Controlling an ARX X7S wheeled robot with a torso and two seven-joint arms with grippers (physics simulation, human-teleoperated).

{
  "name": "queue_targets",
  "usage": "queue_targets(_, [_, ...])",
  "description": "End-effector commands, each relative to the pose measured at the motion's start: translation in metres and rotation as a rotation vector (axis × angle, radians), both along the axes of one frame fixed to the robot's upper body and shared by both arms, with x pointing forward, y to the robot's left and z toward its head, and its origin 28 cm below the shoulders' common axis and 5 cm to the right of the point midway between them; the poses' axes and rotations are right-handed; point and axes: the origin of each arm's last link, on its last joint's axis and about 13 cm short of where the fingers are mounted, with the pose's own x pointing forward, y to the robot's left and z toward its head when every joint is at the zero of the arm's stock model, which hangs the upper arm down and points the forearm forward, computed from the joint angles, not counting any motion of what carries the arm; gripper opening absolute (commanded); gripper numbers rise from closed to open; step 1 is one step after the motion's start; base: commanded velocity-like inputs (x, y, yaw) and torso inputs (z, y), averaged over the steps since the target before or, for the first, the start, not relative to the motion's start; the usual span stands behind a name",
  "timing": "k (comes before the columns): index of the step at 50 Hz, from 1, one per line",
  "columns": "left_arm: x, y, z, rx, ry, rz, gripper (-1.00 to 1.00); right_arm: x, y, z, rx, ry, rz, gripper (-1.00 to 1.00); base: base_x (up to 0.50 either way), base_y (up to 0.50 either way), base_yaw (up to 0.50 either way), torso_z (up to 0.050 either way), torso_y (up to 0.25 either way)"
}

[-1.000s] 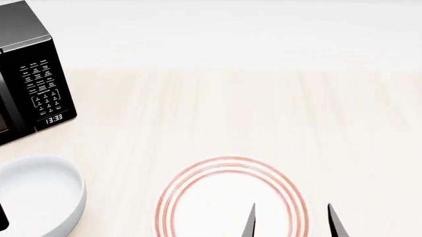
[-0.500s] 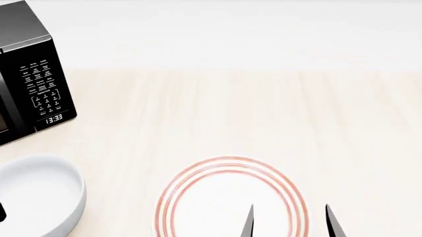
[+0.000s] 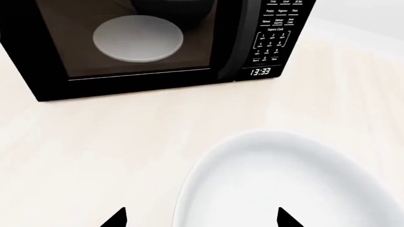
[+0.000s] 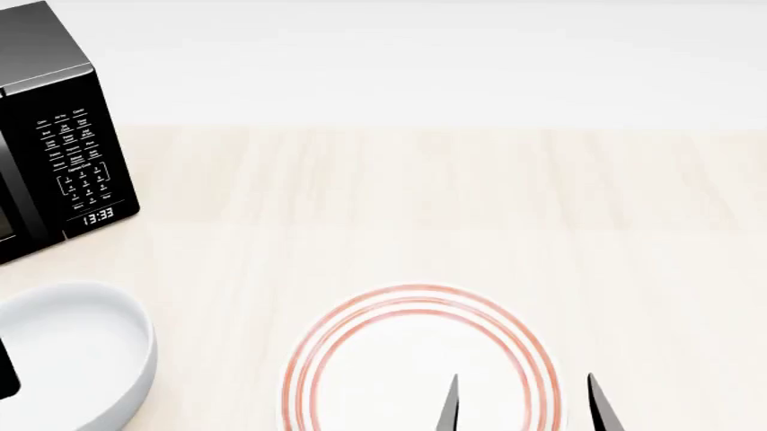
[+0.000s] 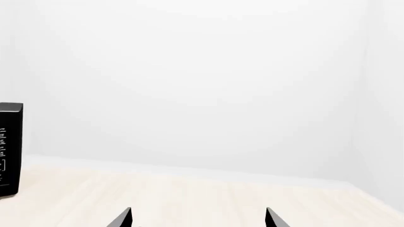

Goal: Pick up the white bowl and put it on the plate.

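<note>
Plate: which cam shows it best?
Head view. The plate lies nearly whole there, red rings clear, with only its near edge cut off and the right gripper tips over it. The left wrist view shows the bowl and microwave instead; the right wrist view shows no plate.

Pale, light-grained wooden surface (image 4: 480,206) carrying a black box-shaped microwave oven (image 4: 48,135) at its far left, backed by a plain white wall (image 5: 202,80). The oven's keypad panel (image 3: 275,33) lies beside the dark glass door (image 3: 126,38) and shows a clock reading 13:33 (image 3: 260,72). A plain pale round dish (image 3: 137,39) is visible behind the glass.
</note>
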Motion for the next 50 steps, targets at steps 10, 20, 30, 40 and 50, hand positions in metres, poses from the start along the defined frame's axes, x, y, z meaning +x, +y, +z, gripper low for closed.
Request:
queue_targets(10, [0.0,-0.008,-0.003,0.024,0.017,-0.007,1.0,0.001,0.001,-0.001,-0.002,0.005,0.004,1.0,0.0,0.0,0.0,0.0,0.0])
queue_targets(20, [0.002,-0.007,-0.006,0.037,0.025,0.004,1.0,0.0,0.001,-0.002,-0.004,0.007,0.006,1.0,0.0,0.0,0.0,0.0,0.0])
queue_targets(30, [0.005,-0.005,-0.011,0.047,0.032,0.017,1.0,0.0,0.001,-0.002,-0.002,0.006,0.007,1.0,0.0,0.0,0.0,0.0,0.0])
queue_targets(40, [0.008,-0.004,-0.015,0.052,0.038,0.017,1.0,0.0,0.002,-0.001,0.001,0.001,0.011,1.0,0.0,0.0,0.0,0.0,0.0])
queue_targets(50, [0.012,-0.007,-0.021,0.055,0.049,0.012,1.0,0.0,0.002,-0.001,0.002,0.001,0.012,1.0,0.0,0.0,0.0,0.0,0.0])
